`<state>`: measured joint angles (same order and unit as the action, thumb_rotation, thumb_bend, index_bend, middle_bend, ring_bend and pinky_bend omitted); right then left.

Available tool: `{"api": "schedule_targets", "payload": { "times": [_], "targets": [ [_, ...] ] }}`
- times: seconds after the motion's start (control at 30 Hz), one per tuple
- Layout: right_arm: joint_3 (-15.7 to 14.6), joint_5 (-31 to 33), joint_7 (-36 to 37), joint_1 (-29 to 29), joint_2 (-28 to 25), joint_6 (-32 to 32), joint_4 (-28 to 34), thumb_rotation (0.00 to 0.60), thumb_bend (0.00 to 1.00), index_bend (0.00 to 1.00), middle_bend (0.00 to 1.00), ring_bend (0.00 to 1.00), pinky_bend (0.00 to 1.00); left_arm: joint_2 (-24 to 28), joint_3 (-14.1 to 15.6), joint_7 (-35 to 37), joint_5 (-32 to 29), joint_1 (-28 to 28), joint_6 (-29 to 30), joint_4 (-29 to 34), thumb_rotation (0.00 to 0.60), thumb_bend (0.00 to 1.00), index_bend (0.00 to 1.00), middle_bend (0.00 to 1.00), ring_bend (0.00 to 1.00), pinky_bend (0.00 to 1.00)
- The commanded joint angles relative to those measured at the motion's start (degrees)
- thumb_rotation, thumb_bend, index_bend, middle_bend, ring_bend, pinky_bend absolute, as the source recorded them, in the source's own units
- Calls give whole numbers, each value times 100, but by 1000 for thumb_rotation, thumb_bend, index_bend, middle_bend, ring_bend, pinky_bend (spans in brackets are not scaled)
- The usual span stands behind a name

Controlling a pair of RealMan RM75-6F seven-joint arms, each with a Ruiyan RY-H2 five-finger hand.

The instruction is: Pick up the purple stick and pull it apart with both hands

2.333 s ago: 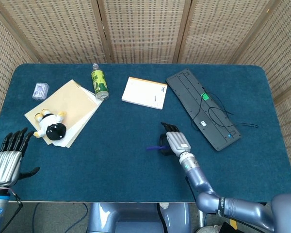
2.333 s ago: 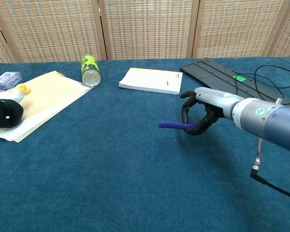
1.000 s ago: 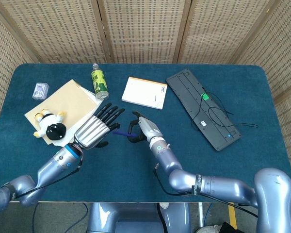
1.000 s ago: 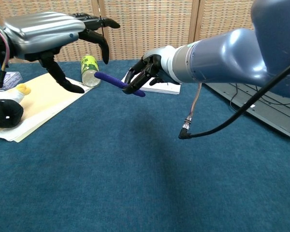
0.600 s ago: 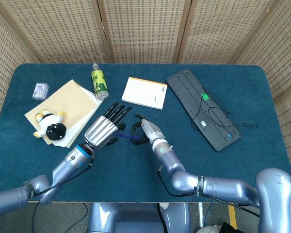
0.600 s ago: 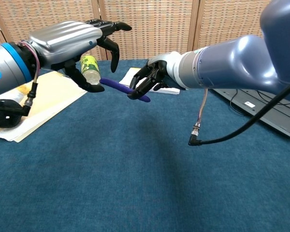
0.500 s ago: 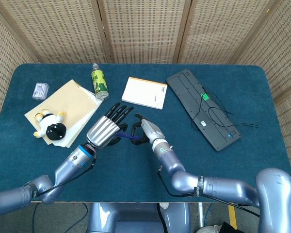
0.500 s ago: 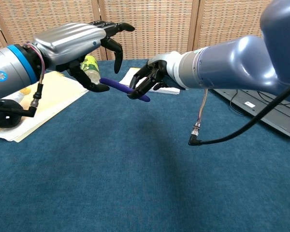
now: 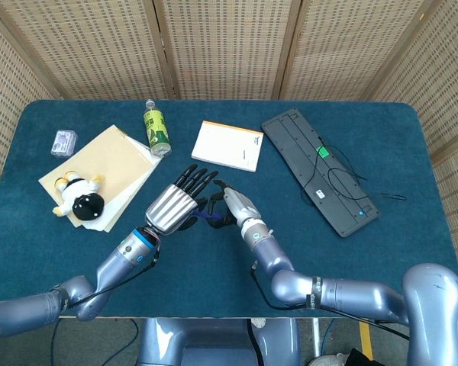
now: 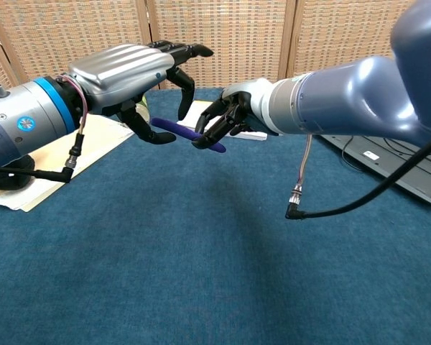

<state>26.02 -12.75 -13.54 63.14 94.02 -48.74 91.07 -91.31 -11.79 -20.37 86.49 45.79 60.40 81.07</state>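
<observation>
Stick (image 10: 189, 135) lifted clear of the worktop (image 10: 201, 273), its right end grasped by the right robot hand (image 10: 226, 118); at its nine o'clock the left robot hand (image 10: 140, 79), fingers spread, has yet to grip, the pull undone.

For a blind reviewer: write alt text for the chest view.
Above a blue table, the right hand holds a purple stick while the left hand, fingers spread, closes around its free end. A notepad lies behind.

Head view looks steeply down; chest view faces low across the same table (image 9: 214, 259).
</observation>
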Motion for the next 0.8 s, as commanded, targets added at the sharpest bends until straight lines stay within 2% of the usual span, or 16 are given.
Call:
{"api": "schedule_targets", "payload": {
  "times": [0.03, 0.8],
  "targets": [
    [-16, -16, 21, 3, -15, 2, 18, 600, 606, 695, 106, 0, 0, -51, 6, -36, -46, 36, -15, -30, 600, 279, 582, 0, 0, 0],
    [-147, -80, 151, 4, -153, 37, 153, 600, 607, 695, 106, 0, 0, -416, -11, -223, -264, 226, 9, -204, 600, 326, 605, 0, 0, 0]
  ]
}}
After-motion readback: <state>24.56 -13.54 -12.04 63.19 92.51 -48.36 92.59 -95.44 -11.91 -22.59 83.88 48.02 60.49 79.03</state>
